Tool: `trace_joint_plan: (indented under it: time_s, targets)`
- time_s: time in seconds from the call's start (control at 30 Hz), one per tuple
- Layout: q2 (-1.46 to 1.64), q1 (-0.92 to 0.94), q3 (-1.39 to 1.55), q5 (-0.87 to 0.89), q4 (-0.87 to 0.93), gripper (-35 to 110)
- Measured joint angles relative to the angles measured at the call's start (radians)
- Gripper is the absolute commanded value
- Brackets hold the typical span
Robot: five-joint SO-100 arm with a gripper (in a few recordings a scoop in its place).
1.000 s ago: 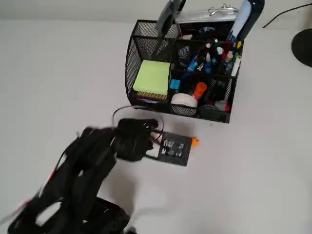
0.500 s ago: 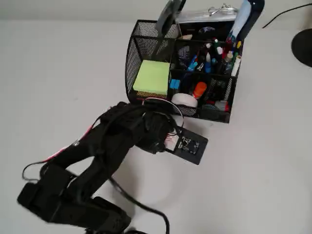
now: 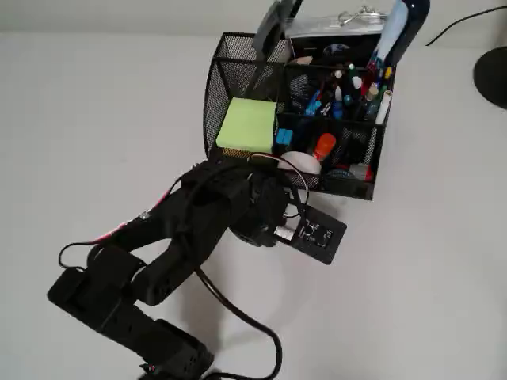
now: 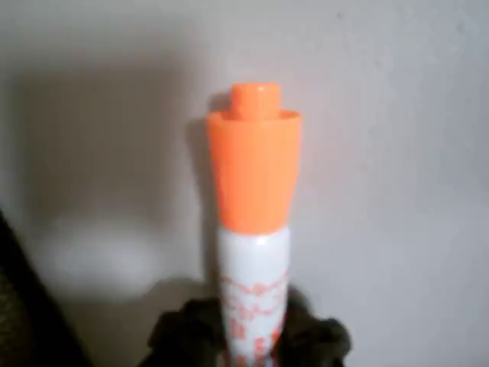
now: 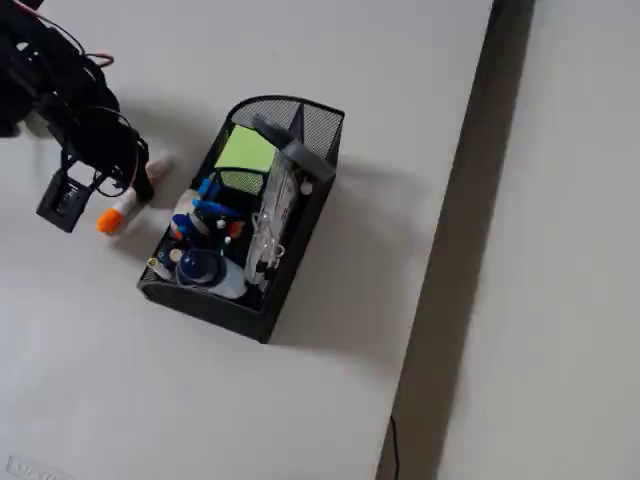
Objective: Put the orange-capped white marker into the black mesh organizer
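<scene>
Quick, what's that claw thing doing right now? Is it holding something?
End effector: closed on the marker, gripping its white barrel with the orange cap pointing forward, beside the organizer.

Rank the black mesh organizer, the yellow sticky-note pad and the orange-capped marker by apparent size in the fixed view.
1. Black mesh organizer
2. Yellow sticky-note pad
3. Orange-capped white marker, partly hidden by the tool, so its rank is unsure.

Orange-capped white marker [image 4: 254, 229]: slim white barrel with red printing, bright orange tapered cap; in wrist view pinched at barrel, cap end free above pale table; in fixed view [image 5: 117, 212] tilted, cap lowest, just beside organizer

Black mesh organizer [image 3: 223, 87]: wire-mesh caddy, curved side, several compartments, upright on table; in fixed view [image 5: 290, 225] crowded with pens, yellow-green note pad, other items
</scene>
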Motion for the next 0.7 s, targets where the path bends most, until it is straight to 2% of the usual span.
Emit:
trace_joint_plan:
  time_s: [0.27, 0.43, 0.53, 0.7]
  targets:
    - [0.250, -0.018, -0.063, -0.259, 0.132, 0]
    - [0.414, -0.061, -0.201, -0.457, 0.156, 0]
    - [0.466, -0.060, -0.235, -0.592, 0.083, 0]
    - [0.479, -0.011, -0.239, -0.767, -0.143, 0]
